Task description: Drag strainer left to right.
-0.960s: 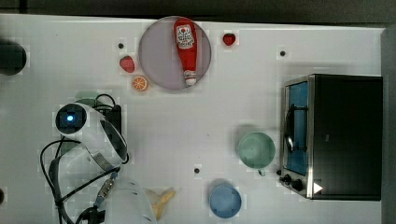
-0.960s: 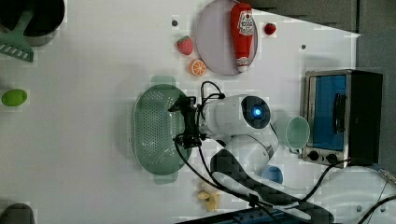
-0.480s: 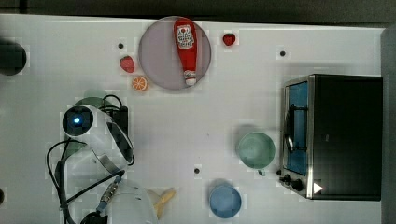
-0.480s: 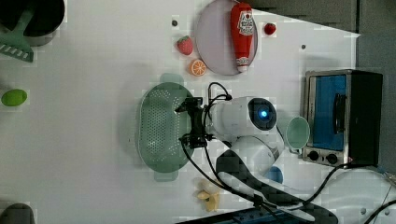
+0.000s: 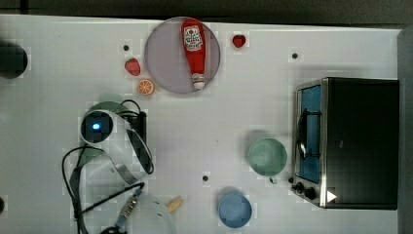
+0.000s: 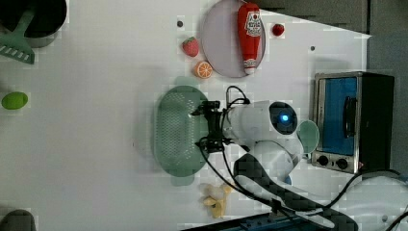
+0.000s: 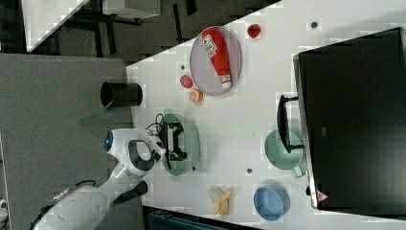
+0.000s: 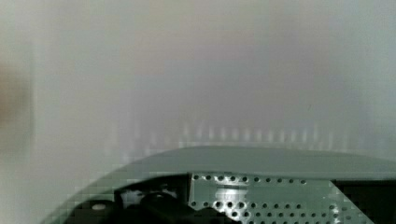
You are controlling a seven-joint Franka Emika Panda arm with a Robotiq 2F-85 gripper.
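Where the jaws [image 6: 201, 126] reach, the strainer [image 6: 175, 130] lies beneath.

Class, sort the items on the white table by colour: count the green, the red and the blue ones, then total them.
Green: 4, strainer, cup, lime, spatula
Red: 3, ketchup bottle, strawberry, small red fruit
Blue: 1, blue cup
Total: 8

The white arm bends over the table with its wrist turned down, and the black gripper [image 6: 204, 126] is low at the left view's right side of the strainer [image 6: 175, 130], close against the rim.
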